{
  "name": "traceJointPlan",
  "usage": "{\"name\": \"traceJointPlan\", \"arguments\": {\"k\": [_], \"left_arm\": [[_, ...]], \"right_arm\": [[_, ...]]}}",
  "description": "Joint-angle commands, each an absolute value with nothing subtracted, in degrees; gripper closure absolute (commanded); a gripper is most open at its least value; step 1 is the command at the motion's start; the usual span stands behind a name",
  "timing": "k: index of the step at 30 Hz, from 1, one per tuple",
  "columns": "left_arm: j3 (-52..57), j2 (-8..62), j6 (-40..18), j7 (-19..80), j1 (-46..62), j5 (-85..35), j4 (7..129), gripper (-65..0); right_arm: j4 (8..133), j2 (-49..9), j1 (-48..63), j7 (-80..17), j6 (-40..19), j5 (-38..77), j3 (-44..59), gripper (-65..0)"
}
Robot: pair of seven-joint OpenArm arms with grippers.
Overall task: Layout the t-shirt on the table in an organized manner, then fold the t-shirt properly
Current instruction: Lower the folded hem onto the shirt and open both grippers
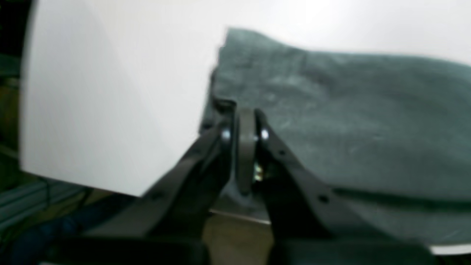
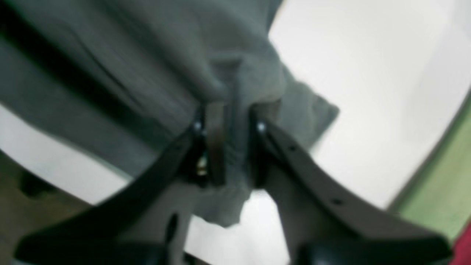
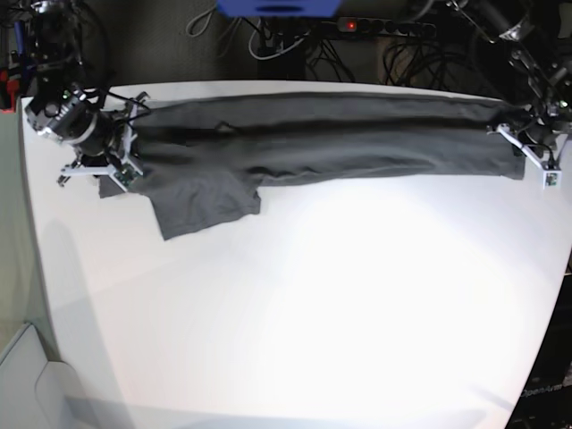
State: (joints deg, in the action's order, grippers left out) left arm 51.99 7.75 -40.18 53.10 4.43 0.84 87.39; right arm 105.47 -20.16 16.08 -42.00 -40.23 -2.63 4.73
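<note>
The dark grey t-shirt [image 3: 322, 134] lies stretched in a long band along the far side of the white table [image 3: 313, 313], with one sleeve [image 3: 206, 201] spread toward the front at the left. My left gripper [image 3: 525, 143] is shut on the shirt's right end; in the left wrist view [image 1: 245, 125] its fingers pinch the cloth edge [image 1: 349, 110] near the table edge [image 1: 110, 92]. My right gripper [image 3: 123, 156] is slightly open around the shirt's left end; in the right wrist view [image 2: 230, 125] a fold of cloth [image 2: 147, 55] sits between the fingers above the table [image 2: 368, 92].
Cables and a power strip [image 3: 357, 25] lie behind the table's far edge, next to a blue object [image 3: 277, 7]. A green surface [image 2: 441, 184] lies beyond the table's edge in the right wrist view. White tabletop stretches in front of the shirt.
</note>
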Motion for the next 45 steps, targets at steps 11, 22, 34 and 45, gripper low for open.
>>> {"name": "traceJointPlan", "arguments": {"k": [11, 22, 34, 45], "left_arm": [[52.5, 6.8, -40.0, 51.7, 3.9, 8.6, 85.9, -32.0], [52.4, 6.6, -40.0, 51.7, 3.9, 8.6, 85.5, -38.9], [52.4, 6.6, -40.0, 52.0, 4.1, 8.6, 85.7, -38.9], [52.4, 6.6, -40.0, 52.0, 4.2, 8.7, 85.5, -38.9]], "right_arm": [[108.0, -18.9, 15.7, -41.2, -40.0, -7.9, 5.3, -25.6], [109.5, -16.8, 11.6, -41.9, -40.0, -8.0, 10.7, -25.6], [82.2, -9.9, -16.0, -53.9, -40.0, -8.0, -0.7, -25.6], [65.4, -9.3, -19.1, -44.5, -40.0, -8.0, -0.4, -25.6]]}}
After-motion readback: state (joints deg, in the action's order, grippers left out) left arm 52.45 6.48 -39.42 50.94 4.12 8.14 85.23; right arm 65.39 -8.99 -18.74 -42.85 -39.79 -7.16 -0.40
